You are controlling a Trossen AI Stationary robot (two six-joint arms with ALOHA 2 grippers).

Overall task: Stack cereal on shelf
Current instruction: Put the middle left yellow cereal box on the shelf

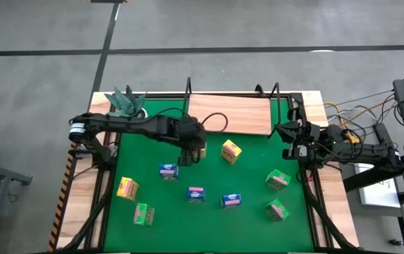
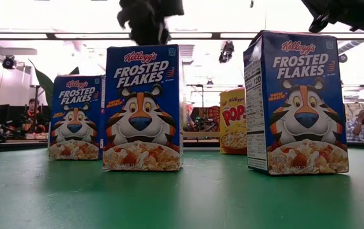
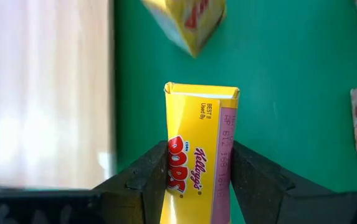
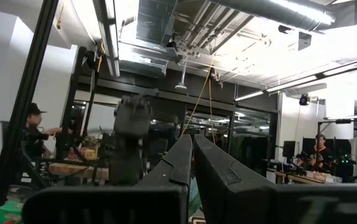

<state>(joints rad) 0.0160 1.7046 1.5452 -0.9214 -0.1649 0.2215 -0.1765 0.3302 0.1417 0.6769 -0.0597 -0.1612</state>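
Note:
My left gripper (image 1: 191,147) is over the green mat just in front of the shelf, shut on a yellow-orange cereal box (image 3: 200,143). The shelf (image 1: 230,114) is a light-brown board in a black wire frame at the mat's far edge. A second yellow box (image 1: 231,151) stands to the right of the left gripper, and a third (image 1: 127,188) is at the left. Three blue boxes (image 1: 168,171) (image 1: 196,194) (image 1: 231,201) and three green ones (image 1: 277,180) (image 1: 277,209) (image 1: 144,214) rest on the mat. My right gripper (image 1: 290,137) is shut and empty at the shelf's right end. My left gripper pinches the yellow box between its two fingers (image 3: 144,177), one on each of two opposite faces. A narrow printed face (image 3: 184,165) shows between them. The fingers lie along the box, whose far end (image 3: 201,91) sticks out past the fingertips, with green mat behind it.
A white pot with a teal plant (image 1: 126,103) stands at the shelf's left end. Black frame posts (image 1: 187,88) rise from the shelf's back. Cables and equipment (image 1: 371,134) lie beyond the table's right edge. In the low view, blue boxes (image 2: 142,108) (image 2: 296,102) stand close to the camera.

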